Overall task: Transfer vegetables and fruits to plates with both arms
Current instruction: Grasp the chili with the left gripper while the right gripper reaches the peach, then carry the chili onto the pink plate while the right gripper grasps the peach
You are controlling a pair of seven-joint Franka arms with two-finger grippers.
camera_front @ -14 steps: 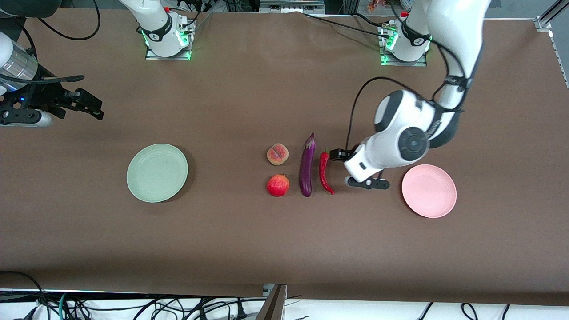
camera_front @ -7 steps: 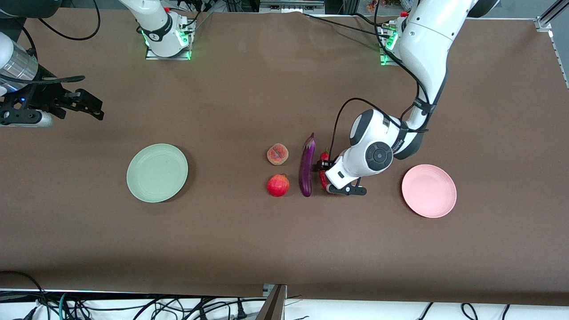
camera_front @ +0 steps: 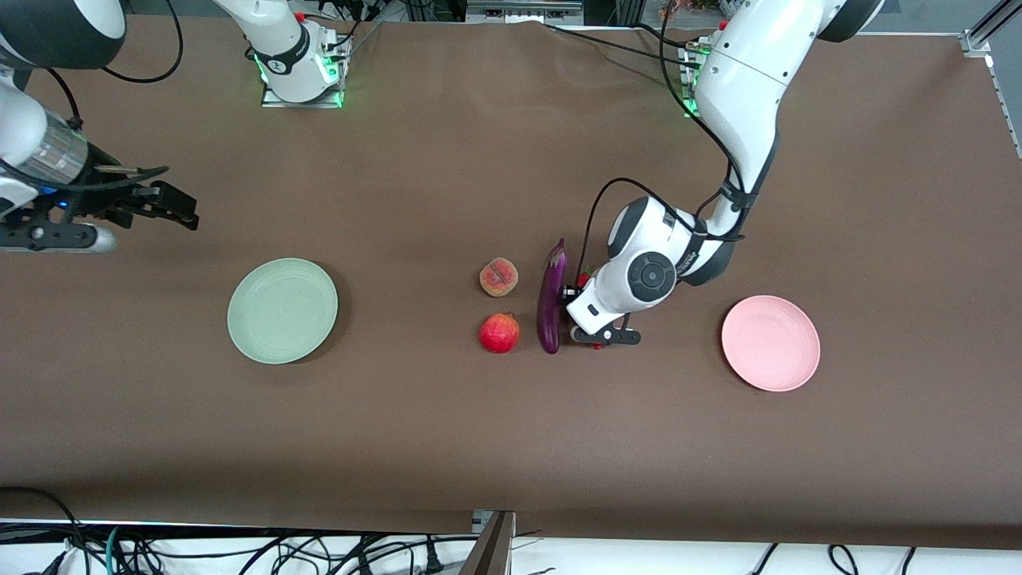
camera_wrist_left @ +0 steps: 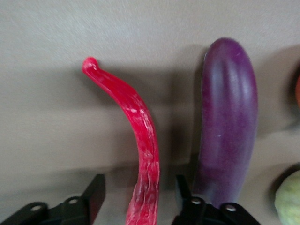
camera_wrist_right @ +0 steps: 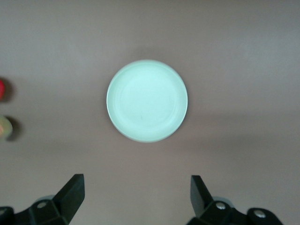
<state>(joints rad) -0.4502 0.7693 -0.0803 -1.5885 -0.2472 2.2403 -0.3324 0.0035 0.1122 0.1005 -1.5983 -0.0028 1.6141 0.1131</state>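
- Brown matting covers the whole table (camera_front: 447, 447), with cables along the edge nearest the front camera and the two arm bases mounted at the farthest edge.
- At the right arm's end, the right gripper (camera_front: 172, 209) hangs in the air over bare table, its fingers (camera_wrist_right: 72, 192) spread wide and holding nothing; this arm is moving lower.
- The pale green plate (camera_front: 283, 311) lies flat nearby, a little nearer the front camera than the spot under that gripper, and it is bare; the right wrist view looks straight down on it (camera_wrist_right: 147, 100).
- Toward the middle, the pinkish-yellow peach (camera_front: 499, 277) sits just beside the round red fruit (camera_front: 500, 333), the peach being the farther of the two from the front camera.
- Next comes the purple eggplant (camera_front: 550, 299), lying lengthwise with its dark stem pointing toward the arm bases.
- Just beside the eggplant, the left gripper (camera_front: 576, 315) is down at the red chili pepper (camera_wrist_left: 140, 140), which the wrist mostly hides in the front view.
- The left wrist view shows its fingers (camera_wrist_left: 93, 197) open, one on each side of the chili, with gaps between, so nothing is clamped yet; the chili lies on the mat.
- The pink plate (camera_front: 770, 343) sits bare toward the left arm's end, well apart from the produce.
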